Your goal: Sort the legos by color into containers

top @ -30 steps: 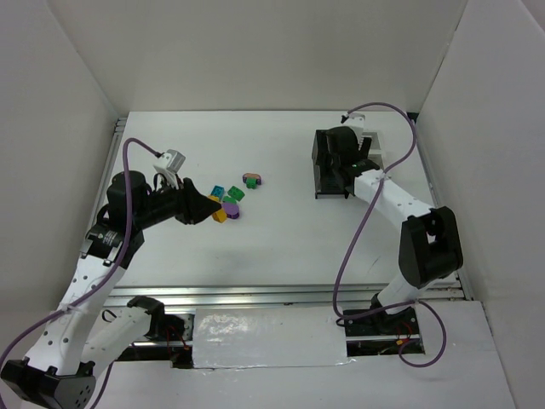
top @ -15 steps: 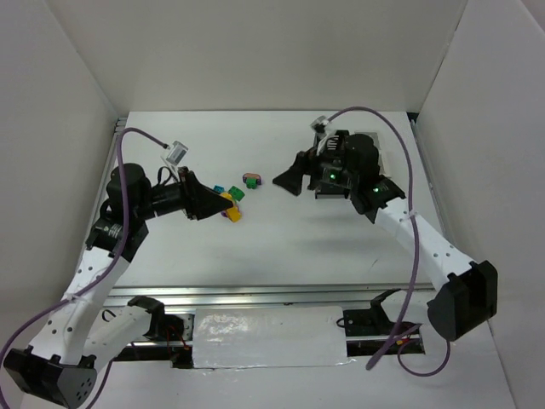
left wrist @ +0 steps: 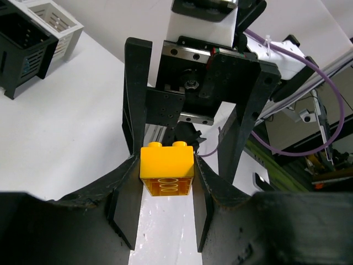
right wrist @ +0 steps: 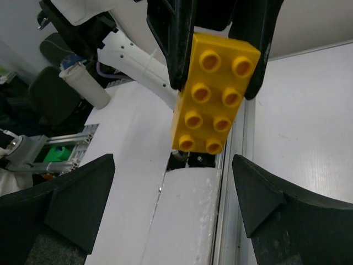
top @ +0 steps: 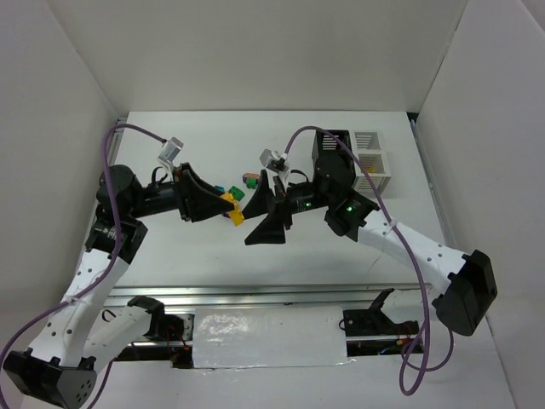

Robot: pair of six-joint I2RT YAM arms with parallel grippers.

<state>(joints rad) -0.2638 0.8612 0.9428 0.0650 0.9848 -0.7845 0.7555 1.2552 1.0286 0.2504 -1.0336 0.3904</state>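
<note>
My left gripper [top: 223, 204] is shut on a yellow lego [top: 230, 208] and holds it above the table. In the left wrist view the lego [left wrist: 167, 168] sits clamped between my fingers. My right gripper [top: 255, 220] is open and empty, facing the left gripper just to the lego's right. In the right wrist view the yellow lego [right wrist: 215, 91] hangs ahead of my open right gripper [right wrist: 174, 193], without touching it. Teal [top: 219, 189], green [top: 238, 193] and purple-topped [top: 250, 180] legos lie behind the grippers. The containers, black [top: 330, 152] and white [top: 372, 150], stand at the back right.
White walls close in the table on three sides. A metal rail [top: 255, 294] runs along the near edge. Purple cables loop over both arms. The containers also show in the left wrist view [left wrist: 27, 33] at the top left.
My right arm has swung from the containers to the table's middle, now open opposite the left gripper. The left gripper has lifted the yellow lego and shifted slightly right.
</note>
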